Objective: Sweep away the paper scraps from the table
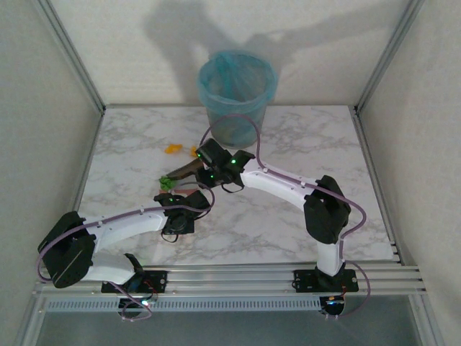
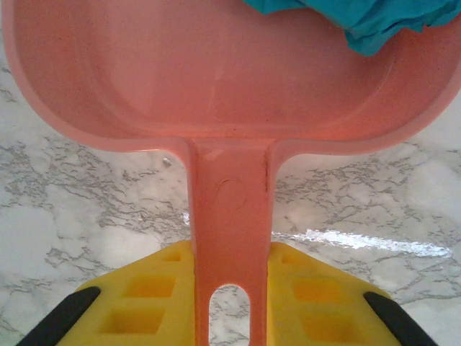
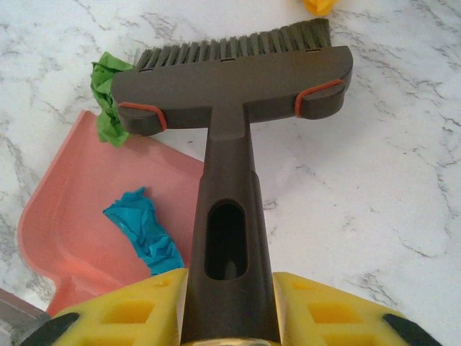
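Dustpan [image 3: 72, 238], clamped by left end effector [image 2: 230, 317], holds blue scrap [image 3: 144, 231]; right end effector [image 3: 230, 321] grips brush [image 3: 230, 72].

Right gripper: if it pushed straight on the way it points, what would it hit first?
The right gripper holds the brush, which leads. Past the bristles lies bare table, then probably the orange scrap, in line with the bristles' right end.

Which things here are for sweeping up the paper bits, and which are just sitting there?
For the job: pink dustpan, brush, blue scrap in the dustpan, green scrap beside the brush, orange scrap on the table, blue-lined bin.
Just there: aluminium rails, purple cables.
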Robot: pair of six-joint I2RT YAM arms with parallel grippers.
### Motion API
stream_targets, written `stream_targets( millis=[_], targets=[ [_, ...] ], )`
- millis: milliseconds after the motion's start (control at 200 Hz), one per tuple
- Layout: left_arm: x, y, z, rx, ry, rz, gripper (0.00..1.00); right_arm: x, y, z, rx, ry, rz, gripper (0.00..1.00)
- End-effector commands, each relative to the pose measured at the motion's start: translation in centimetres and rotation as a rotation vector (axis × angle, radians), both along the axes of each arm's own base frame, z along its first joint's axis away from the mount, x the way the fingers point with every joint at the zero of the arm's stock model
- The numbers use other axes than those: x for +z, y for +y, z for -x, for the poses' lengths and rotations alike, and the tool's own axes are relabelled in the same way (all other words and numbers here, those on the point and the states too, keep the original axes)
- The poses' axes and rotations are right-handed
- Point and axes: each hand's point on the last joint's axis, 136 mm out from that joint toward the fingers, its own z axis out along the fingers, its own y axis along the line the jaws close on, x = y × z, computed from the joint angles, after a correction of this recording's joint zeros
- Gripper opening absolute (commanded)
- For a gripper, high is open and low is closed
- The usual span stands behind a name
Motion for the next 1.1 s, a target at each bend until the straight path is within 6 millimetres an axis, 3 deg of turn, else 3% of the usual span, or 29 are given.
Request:
stream_targets(
  millis=[0, 255, 636, 856, 1096],
  targets=[
    [0.2, 0.7, 0.1, 0.010, 0.002, -0.020, 0.00, 0.1, 0.3, 2.1, 0.085, 0.030, -0.022, 0.00],
    [0.3, 0.6, 0.0, 0.009, -0.002, -0.020, 0.00, -0.3, -1.3, 4.2, 0.132, 0.053, -0.028, 0.00],
    [0.5, 0.6, -0.1, 0.012, -0.013, -0.009, 0.00, 1.7, -3.6, 6.7, 0.173, 0.035, -0.099, 0.00],
    [0.6, 0.6, -0.1, 0.013, -0.018, -0.004, 0.00, 3.5, -6.4, 5.0, 0.063, -0.053, -0.054, 0.00],
    [0.7, 0.5, -0.1, 0.010, -0.023, 0.006, 0.00, 4.1, -6.7, 3.6, 0.011, -0.071, -0.051, 0.00]
  ],
)
